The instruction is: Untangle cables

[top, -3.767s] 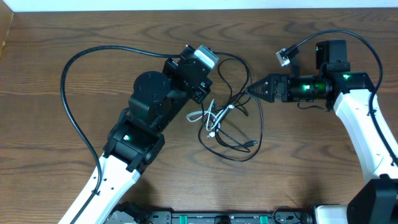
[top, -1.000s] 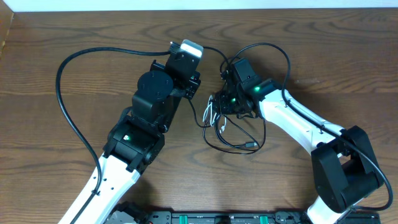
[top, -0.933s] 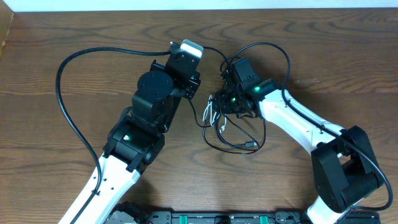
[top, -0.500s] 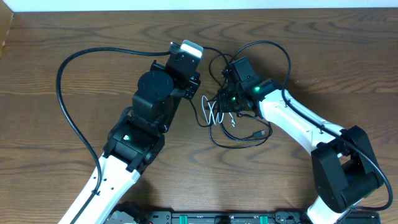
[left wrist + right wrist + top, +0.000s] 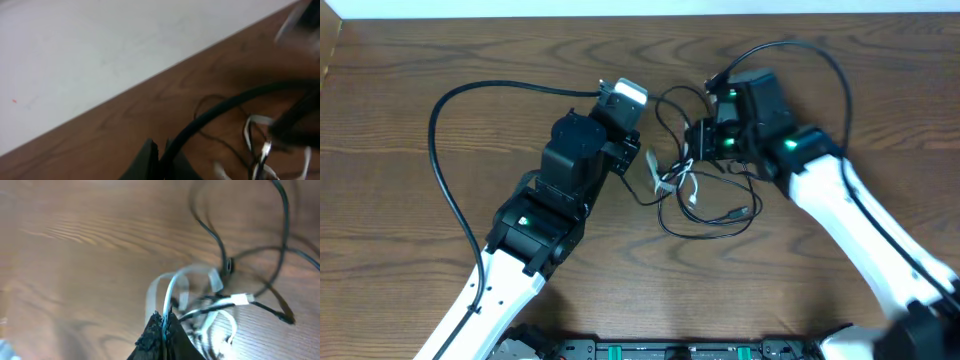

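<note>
Black jaws on the right gripper (image 5: 162, 326), pressed together on a loop of the white cable (image 5: 172, 282), right at the very end. Same story on the left gripper (image 5: 159, 159): shut, and by the look of it pinching a black cable (image 5: 220, 107) running out from between them. Blurry there though, so not swearing to it.

Moving outward: rest of the white cable bunched in a few curls just past the right gripper, crossed over and under by thin black cables (image 5: 285, 220). From above, whole bundle sitting mid-table between the two grippers, with one black loop (image 5: 705, 234) sagging toward the near edge and a small plug (image 5: 738, 213) on it.

Progress-wise, reckon barely started. Two grips taken, one on white and one seemingly on black, probably the setup for pulling them apart. No real separating done yet: white curls touching and threaded through black ones, no cable lying on its own. Left to do: pretty much everything, i.e. draw the white one clear, then sort the black ones from each other.

Brands or writing: none readable anywhere. Just bare wood table (image 5: 400, 60), and way too blurry up close for any print on the plug.
</note>
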